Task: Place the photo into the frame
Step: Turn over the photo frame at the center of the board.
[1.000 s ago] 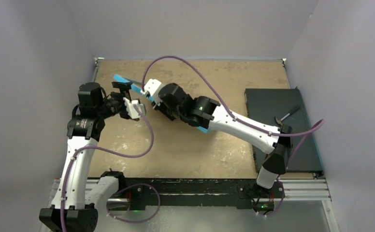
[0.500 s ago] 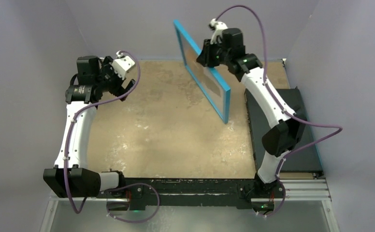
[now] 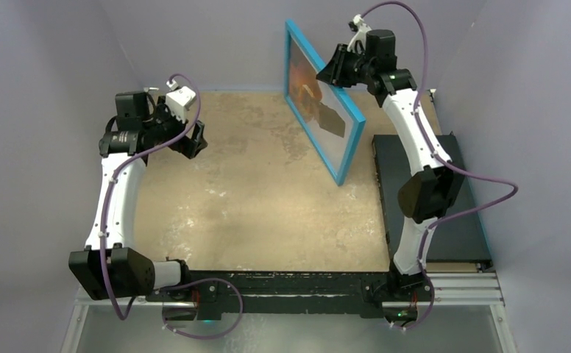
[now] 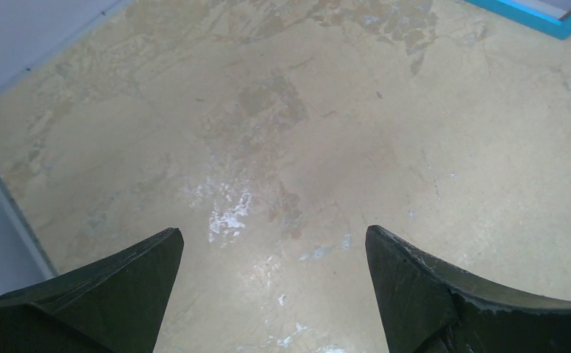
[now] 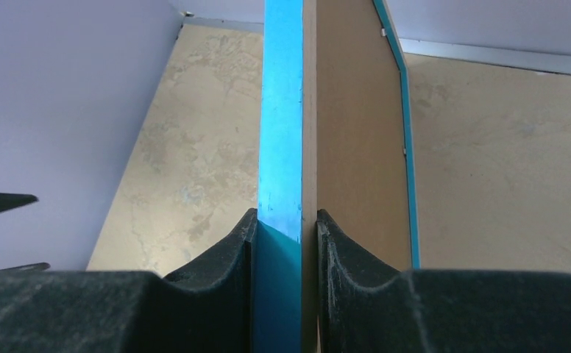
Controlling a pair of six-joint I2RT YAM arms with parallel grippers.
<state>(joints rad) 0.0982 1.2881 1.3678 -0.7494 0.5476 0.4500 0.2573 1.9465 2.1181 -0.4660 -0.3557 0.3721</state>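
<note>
Right fingers [image 5: 220,257] clamp the upright frame [image 5: 281,110], black mat [image 3: 394,158] just beside.

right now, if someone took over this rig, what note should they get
Left gripper: open, empty, above the worn tan tabletop.
Right gripper: shut on an edge of the large blue-bordered picture frame, held upright.
Orange-toned photo print shows through the glass; a brown board covers the back.
Done: photo appears seated.
To do: probably lay the frame down and release.

Worn tan table [image 3: 268,213]; dark, perhaps rubber, mat [image 3: 463,239] at right.
</note>
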